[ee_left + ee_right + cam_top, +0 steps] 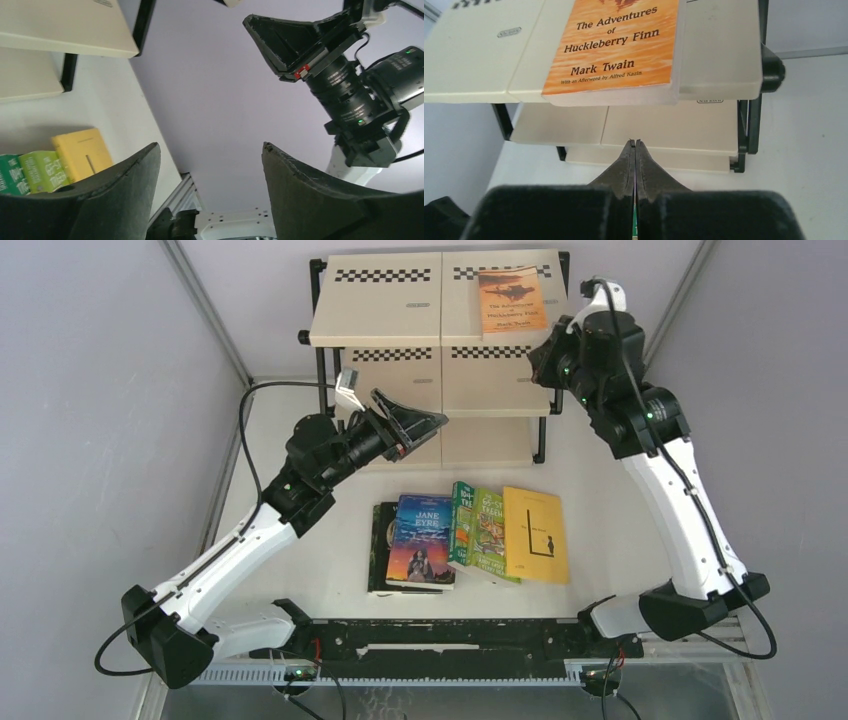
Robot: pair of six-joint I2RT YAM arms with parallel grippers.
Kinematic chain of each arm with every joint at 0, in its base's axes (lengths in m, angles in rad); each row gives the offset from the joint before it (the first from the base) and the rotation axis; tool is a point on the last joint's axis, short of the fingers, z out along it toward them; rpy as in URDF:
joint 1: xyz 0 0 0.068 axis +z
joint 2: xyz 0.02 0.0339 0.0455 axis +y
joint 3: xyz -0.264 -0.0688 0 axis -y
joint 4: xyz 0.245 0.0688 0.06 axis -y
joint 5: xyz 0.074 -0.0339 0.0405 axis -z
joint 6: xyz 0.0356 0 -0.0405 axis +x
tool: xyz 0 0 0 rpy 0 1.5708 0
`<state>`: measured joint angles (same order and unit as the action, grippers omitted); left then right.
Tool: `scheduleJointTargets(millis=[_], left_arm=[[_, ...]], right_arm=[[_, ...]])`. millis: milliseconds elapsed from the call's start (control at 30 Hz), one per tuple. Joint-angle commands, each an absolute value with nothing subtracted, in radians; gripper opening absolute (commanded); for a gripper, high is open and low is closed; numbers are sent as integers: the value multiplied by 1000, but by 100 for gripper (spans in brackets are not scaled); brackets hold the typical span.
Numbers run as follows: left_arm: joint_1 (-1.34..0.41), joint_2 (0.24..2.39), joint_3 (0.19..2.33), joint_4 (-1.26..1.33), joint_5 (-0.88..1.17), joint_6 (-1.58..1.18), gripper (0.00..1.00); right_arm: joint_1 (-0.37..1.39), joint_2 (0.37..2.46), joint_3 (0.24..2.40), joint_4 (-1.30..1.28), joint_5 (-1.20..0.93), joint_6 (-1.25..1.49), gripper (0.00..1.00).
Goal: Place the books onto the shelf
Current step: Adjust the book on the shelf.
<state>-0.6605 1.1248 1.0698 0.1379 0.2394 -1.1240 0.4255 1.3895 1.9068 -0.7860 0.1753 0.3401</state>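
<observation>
Paper covers are making these books light, floppy and a little slick, I am guessing. The orange book (512,300) is lying flat on the shelf's (390,305) top board. Five more, including the yellow book (535,535), are overlapping on the tabletop (600,480). My left claw (210,147) is hanging open and empty, and my right claw (634,142) is sitting pinched together on nothing. I am eyeing the orange book, to push it further back.

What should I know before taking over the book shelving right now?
Right gripper: shut, empty, in front of the shelf.
Left gripper: open, empty, raised off the table.
Placed: orange book lies flat on the top tier, right half.
Left: Jane Eyre atop the black book, two green books, yellow book, all on the table.
</observation>
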Motion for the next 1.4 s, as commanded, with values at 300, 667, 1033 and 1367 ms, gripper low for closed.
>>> scheduleJointTargets(millis=[300,667,1033,1367], left_arm=[[-660,1102,1099,60,167,-990,83],[-661,1120,1110,65,153,-988,83],[-654,1160,1133,76,156,-988,83],[-643,1199,1160,80,170,-988,83]], right_arm=[[495,1456,1955,-621,283,198,0],[494,1542,2061,-642,250,184,0],[459,1581,2089,-623,222,179,0],[428,1605,2110,-606,193,189,0]])
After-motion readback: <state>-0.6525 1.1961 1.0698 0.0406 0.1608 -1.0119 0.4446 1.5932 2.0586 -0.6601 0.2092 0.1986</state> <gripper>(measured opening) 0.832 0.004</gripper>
